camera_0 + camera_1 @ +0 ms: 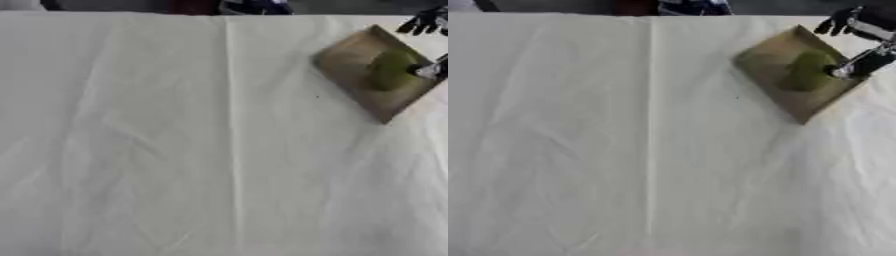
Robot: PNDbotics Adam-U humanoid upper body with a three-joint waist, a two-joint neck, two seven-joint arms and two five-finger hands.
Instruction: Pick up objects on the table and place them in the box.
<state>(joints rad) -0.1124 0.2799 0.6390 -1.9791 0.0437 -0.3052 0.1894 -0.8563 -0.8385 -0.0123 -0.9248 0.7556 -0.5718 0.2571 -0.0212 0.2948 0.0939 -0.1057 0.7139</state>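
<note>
With your right hand (859, 25) hanging relaxed and empty above the box (756, 64), confirm the green object (805, 71) sits inside before withdrawing.

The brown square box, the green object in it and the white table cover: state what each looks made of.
Brown square box: probably cardboard, matte tan, thin flat walls.
Green object: rounded, dull olive; material unclear, perhaps plastic or a fruit.
White table cover: cloth or thin sheet, matte, with fold lines and wrinkles.

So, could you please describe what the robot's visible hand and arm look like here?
Only the right hand shows, at the upper right: black fingers with a pale band behind them, and a silver rod-like piece ending in a black part. No cables or markings are discernible.
</note>
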